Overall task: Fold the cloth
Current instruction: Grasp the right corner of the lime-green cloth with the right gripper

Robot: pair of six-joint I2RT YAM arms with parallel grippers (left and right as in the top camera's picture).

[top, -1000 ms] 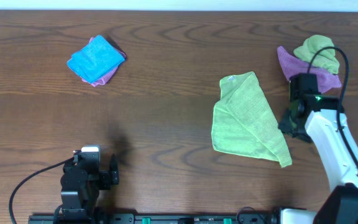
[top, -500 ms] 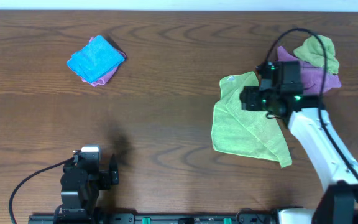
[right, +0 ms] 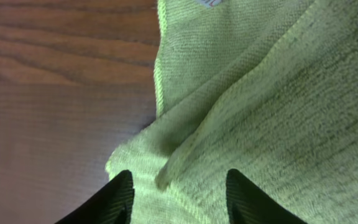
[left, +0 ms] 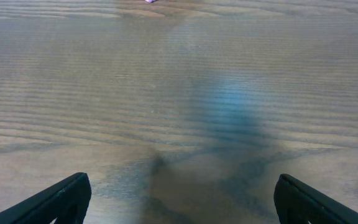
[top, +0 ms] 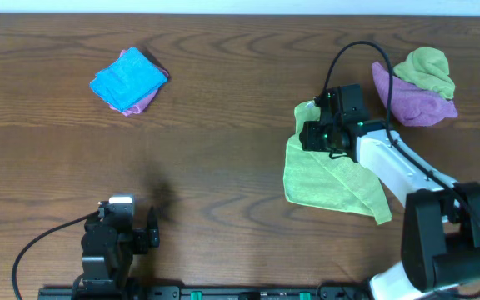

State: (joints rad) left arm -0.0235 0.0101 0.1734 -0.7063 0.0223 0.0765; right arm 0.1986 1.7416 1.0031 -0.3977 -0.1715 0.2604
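A lime green cloth (top: 332, 175) lies loosely folded on the wooden table at the centre right. My right gripper (top: 313, 135) hovers over its upper left part, open, with nothing between the fingers. In the right wrist view the green cloth (right: 260, 93) fills most of the frame, a folded ridge running between my open fingers (right: 178, 193). My left gripper (top: 122, 218) rests at the near left edge, open and empty; the left wrist view shows only bare table between its fingertips (left: 182, 199).
A blue cloth on a pink one (top: 128, 80) lies folded at the far left. A purple cloth (top: 415, 98) with a crumpled green cloth (top: 427, 68) on it sits at the far right. The table is dark wood (top: 223, 150).
My right arm has swung from beside the cloth's right edge up and leftward, and is now over the green cloth's upper left part. The left arm has not moved.
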